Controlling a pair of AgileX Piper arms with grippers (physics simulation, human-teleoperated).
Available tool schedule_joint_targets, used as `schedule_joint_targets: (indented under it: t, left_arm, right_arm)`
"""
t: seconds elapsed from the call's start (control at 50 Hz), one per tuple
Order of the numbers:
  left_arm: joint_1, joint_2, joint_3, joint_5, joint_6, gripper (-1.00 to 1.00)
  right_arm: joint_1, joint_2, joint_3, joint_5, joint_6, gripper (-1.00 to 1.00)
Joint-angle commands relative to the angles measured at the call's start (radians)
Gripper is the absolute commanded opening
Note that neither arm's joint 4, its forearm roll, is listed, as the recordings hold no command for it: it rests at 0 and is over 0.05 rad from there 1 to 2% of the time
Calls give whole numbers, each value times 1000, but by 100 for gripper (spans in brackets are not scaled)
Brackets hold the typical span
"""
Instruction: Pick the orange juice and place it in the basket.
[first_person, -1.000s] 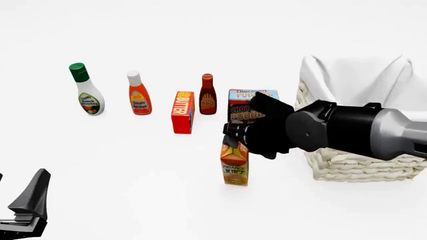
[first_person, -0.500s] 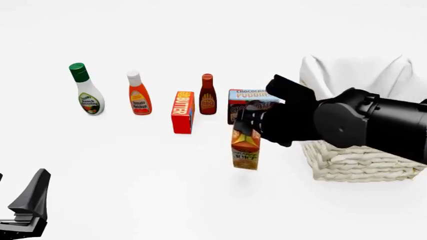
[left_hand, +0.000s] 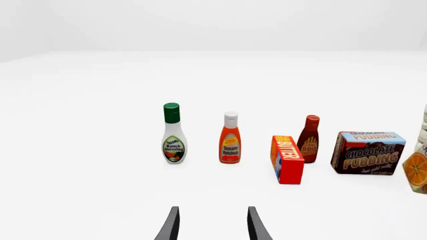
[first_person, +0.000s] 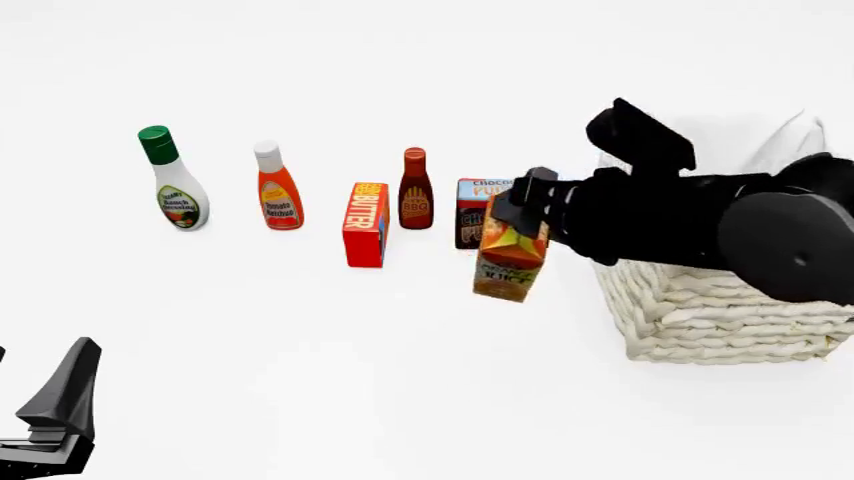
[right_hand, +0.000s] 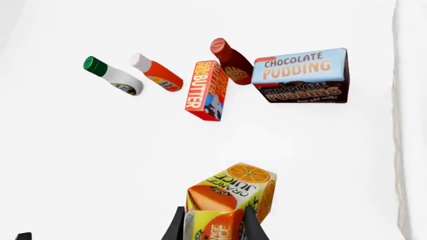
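Observation:
The orange juice (first_person: 511, 262) is an orange and yellow gable-top carton, hanging tilted above the table just left of the basket (first_person: 707, 310). My right gripper (first_person: 531, 205) is shut on its top; in the right wrist view the carton (right_hand: 230, 197) sits between the two fingers (right_hand: 176, 227). A sliver of the carton (left_hand: 415, 171) shows at the edge of the left wrist view. The basket is cream-white wicker with a white cloth lining, partly hidden behind my right arm. My left gripper (left_hand: 212, 226) stays low at the near left, open and holding nothing.
A row stands on the table behind the carton: ranch dressing bottle (first_person: 172, 180), orange ketchup bottle (first_person: 278, 188), red butter box (first_person: 366, 224), BBQ sauce bottle (first_person: 415, 189) and chocolate pudding box (first_person: 475, 205).
My right gripper has lifted the orange juice off the table and carried it up and right toward the basket, tilting it. The left arm has not moved.

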Motion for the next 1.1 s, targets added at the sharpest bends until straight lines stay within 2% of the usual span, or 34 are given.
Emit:
schedule_joint_targets:
  t: [0.02,0.18,0.38,0.5,0.54,0.98,1.1]
  left_arm:
    - [0,0,0,0,0,100]
    - [0,0,0,0,0,100]
    - [0,0,0,0,0,100]
    - [0,0,0,0,0,100]
    - [0,0,0,0,0,100]
    - [0,0,0,0,0,100]
    - [0,0,0,0,0,100]
  right_arm:
    - [-1,-74,-8,-8,8,-100]
    - [-20,-118,-17,2,6,-100]
    - [-45,-169,-61,47,-28,-100]
    - [-59,-203,-88,76,-59,-100]
    - [-77,-226,-113,93,-87,-100]
    - [-174,-284,-234,169,-151,-100]
    - [-217,-279,-291,199,-191,-100]
